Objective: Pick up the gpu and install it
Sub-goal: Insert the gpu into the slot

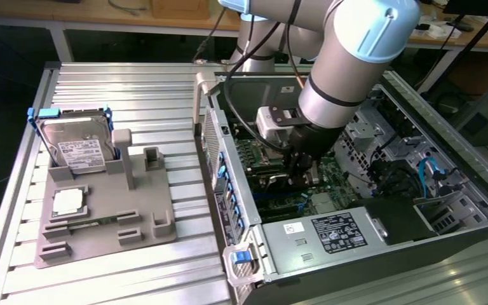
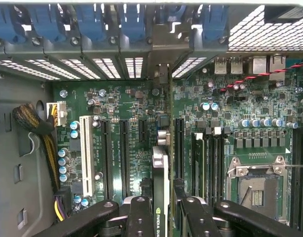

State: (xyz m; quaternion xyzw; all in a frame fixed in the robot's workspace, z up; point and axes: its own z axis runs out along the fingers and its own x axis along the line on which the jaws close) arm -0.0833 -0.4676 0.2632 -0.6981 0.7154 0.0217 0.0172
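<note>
Over the green motherboard (image 2: 132,98), the jaws clamp the gpu (image 2: 161,195) (edge-on) between them.

One gpu (image 2: 161,173), one hard drive (image 1: 79,149), one case (image 1: 380,273), one holder (image 1: 142,203), perhaps one chip (image 1: 68,202).

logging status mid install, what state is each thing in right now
gpu: held edge-on in the gripper over the motherboard, seating cannot be told
gripper: shut on the gpu
computer case: side open
cpu socket: empty
white slot: empty
hard drive: upright in the grey holder
chip: lying flat on the grey holder
</note>
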